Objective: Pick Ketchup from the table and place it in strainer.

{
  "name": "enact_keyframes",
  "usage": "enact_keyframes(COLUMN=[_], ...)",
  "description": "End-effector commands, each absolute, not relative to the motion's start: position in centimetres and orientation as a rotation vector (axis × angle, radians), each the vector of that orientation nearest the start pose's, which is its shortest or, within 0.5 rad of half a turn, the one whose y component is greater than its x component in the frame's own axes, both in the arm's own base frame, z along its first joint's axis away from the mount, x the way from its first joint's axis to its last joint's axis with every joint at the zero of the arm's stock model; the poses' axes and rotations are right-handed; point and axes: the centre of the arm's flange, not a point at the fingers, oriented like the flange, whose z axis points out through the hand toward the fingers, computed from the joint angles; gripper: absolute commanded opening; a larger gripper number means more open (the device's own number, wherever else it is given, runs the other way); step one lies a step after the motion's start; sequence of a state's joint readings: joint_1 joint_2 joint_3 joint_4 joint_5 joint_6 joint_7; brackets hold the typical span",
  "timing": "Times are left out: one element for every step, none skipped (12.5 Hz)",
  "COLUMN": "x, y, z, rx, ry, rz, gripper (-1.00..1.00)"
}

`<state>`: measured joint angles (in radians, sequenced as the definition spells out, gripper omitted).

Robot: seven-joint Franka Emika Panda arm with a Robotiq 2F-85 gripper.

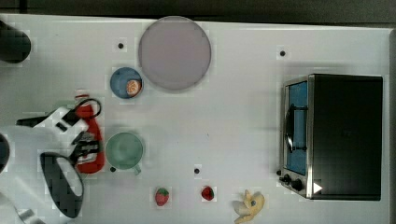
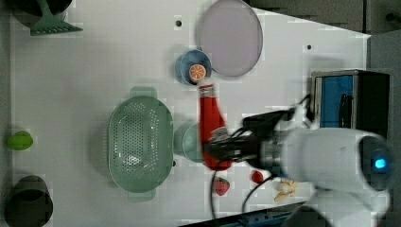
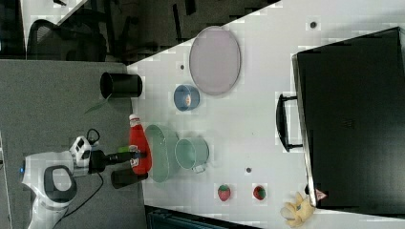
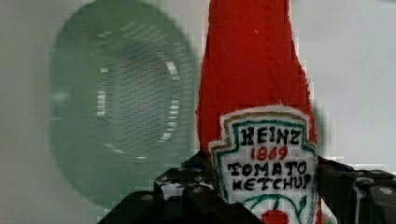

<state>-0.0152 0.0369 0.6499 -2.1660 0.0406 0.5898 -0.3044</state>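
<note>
The red Ketchup bottle [image 2: 210, 120] with its white cap hangs above the white table [image 1: 224, 116], and my gripper [image 2: 222, 147] is shut on its labelled lower body. The top view has the Ketchup [image 1: 92, 135] beside the green cup [image 1: 123, 150], with the gripper [image 1: 86, 145] across it. The pale green strainer [image 2: 139, 142] stands to the left view's left of the cup [image 2: 185, 142]. In the right view the Ketchup [image 3: 138, 143] hangs by the strainer's [image 3: 162, 152] rim. The wrist view shows the Ketchup [image 4: 254, 84] close up, with the strainer [image 4: 116, 107] below and to one side.
A grey-lilac plate [image 1: 174, 52] and a blue bowl [image 1: 126, 82] holding an orange piece lie at the back. Two strawberries [image 1: 162, 196] [image 1: 208, 192] and a banana [image 1: 250, 205] lie near the front edge. A toaster oven [image 1: 336, 135] stands on the top view's right.
</note>
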Motion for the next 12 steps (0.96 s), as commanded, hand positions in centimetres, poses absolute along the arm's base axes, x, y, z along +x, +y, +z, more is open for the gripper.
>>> enact_keyframes(x=[42.8, 42.4, 41.9, 41.4, 41.1, 40.9, 40.8, 40.9, 41.1, 41.2, 41.5, 42.0], y=[35.3, 36.7, 38.0, 38.8, 39.5, 39.9, 40.0, 40.1, 40.2, 40.3, 40.2, 39.9], z=[36.0, 34.5, 32.9, 31.1, 29.5, 27.9, 26.2, 25.0, 24.0, 23.5, 23.6, 24.4], rx=[-3.029, -2.997, -2.971, -2.959, -2.952, -2.956, -2.953, -2.931, -2.910, -2.891, -2.878, -2.879], ry=[0.086, 0.138, 0.183, 0.217, 0.203, 0.171, 0.160, 0.196, 0.209, 0.205, 0.217, 0.247], rz=[0.072, 0.085, 0.115, 0.150, 0.157, 0.161, 0.167, 0.168, 0.155, 0.140, 0.122, 0.101], gripper=[0.25, 0.25, 0.25, 0.25, 0.25, 0.25, 0.25, 0.31, 0.50, 0.72, 0.95, 1.00])
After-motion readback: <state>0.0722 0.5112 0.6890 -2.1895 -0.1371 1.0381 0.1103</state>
